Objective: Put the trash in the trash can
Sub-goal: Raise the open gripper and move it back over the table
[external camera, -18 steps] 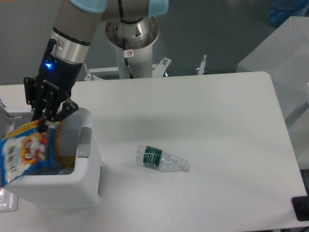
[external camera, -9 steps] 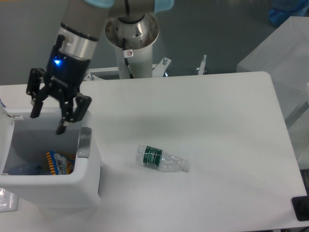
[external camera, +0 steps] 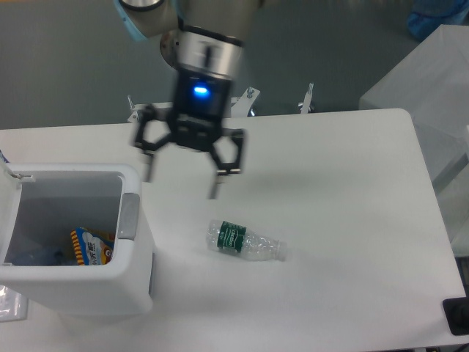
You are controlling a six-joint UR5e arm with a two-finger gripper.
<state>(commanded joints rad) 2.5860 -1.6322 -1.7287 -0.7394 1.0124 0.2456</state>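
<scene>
Above the table's middle, at about twelve o'clock from the crushed bottle, the gripper hangs with its two fingers spread wide apart and nothing between them. It shows slightly blurred, which suggests motion. Half a second ago it was over the trash can, already opened; a second ago it was clamped on the snack packet at the bin's mouth. Now the packet lies inside the bin, near its floor toward the six o'clock wall, and the arm has swung off to the three o'clock side of the bin.

By my reading, that means the first of the two pieces is delivered and the second is next. The bottle lies on its side on the white table, its green label toward nine o'clock, well apart from the bin and untouched; it has not shifted across the three frames. The gripper is near it but clearly not yet down on it, so a descent and a closing grasp remain before the task can finish.
</scene>
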